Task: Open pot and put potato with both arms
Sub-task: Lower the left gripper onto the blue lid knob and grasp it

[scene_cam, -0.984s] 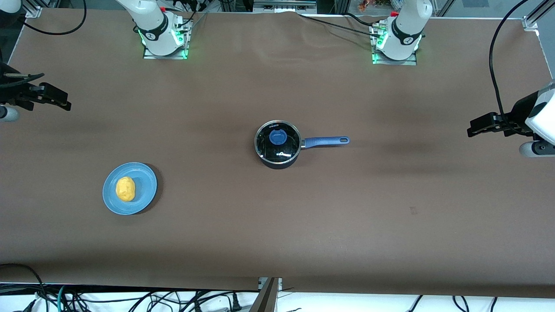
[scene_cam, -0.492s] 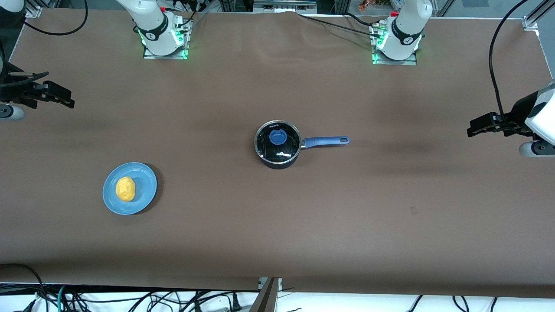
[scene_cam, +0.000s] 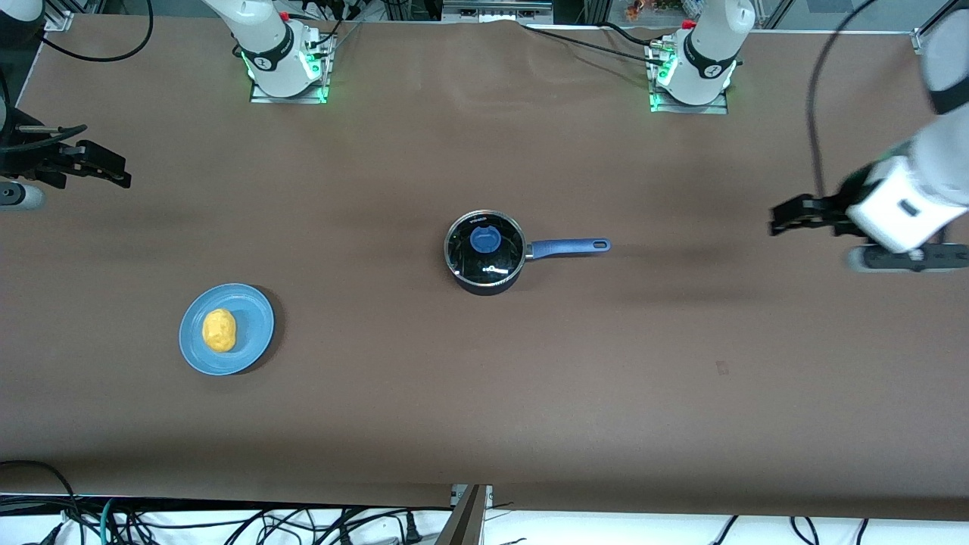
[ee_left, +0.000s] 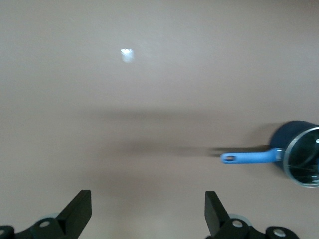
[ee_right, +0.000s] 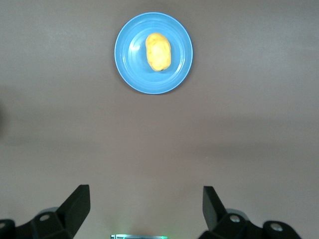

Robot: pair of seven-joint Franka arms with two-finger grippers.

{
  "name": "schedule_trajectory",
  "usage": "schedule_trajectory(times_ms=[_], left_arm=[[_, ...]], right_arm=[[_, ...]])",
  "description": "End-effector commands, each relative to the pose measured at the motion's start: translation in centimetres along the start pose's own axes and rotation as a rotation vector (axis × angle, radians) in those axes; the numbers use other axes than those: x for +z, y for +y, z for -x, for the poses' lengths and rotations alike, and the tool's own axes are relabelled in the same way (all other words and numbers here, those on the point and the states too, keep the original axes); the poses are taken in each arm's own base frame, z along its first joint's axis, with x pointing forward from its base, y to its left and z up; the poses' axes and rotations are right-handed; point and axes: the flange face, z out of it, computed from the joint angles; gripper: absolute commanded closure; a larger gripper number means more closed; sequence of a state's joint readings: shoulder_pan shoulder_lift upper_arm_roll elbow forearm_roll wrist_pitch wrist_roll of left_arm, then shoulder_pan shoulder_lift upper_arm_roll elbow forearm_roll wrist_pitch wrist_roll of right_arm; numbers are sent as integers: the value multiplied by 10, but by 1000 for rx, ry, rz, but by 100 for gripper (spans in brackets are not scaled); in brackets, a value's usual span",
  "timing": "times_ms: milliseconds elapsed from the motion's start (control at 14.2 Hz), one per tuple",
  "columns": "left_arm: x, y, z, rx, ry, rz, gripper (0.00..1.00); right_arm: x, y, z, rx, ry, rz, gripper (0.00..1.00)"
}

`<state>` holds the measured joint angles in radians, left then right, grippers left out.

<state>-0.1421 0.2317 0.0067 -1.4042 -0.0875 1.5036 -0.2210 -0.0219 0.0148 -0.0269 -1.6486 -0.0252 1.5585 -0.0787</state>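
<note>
The black pot (scene_cam: 484,253) stands at the table's middle with its glass lid and blue knob (scene_cam: 484,239) on; its blue handle (scene_cam: 568,247) points toward the left arm's end. It also shows in the left wrist view (ee_left: 301,159). The yellow potato (scene_cam: 219,330) lies on a blue plate (scene_cam: 253,333), nearer to the front camera, toward the right arm's end; the right wrist view shows the potato (ee_right: 158,52) too. My left gripper (scene_cam: 783,216) is open and empty, up over bare table off the handle's end. My right gripper (scene_cam: 106,168) is open and empty over the table's edge.
The brown table (scene_cam: 484,393) carries only the pot and the plate. The two arm bases (scene_cam: 284,64) stand along the edge farthest from the front camera. Cables hang below the table's front edge.
The left arm has swung in from the table's end toward the pot, its gripper now closer to the handle. The right gripper has barely moved. Pot and potato are unmoved.
</note>
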Motion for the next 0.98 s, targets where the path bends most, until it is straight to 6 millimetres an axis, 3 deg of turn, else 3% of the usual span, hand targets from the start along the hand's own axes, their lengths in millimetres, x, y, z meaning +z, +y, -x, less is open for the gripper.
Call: schedule_trajectory(times_ms=[0,141,422,562,914], left_arm=[[41,81,-1,-54,-24,11,0],[70,148,1,-118,23,21,0],[157,265,16,-217,73,29,0],[188,301,27,-239,87,39,0],[250,360,49,-264,133,70,0]], right_arm=[[-4,1,5,-8,0,8,0],[-4,1,3,-11,6,9,0],[-4,4,5,-5,-5,4,0],[-5,3,6,-5,-3,4,0],[-4,4,6,-4,-5,4,0]])
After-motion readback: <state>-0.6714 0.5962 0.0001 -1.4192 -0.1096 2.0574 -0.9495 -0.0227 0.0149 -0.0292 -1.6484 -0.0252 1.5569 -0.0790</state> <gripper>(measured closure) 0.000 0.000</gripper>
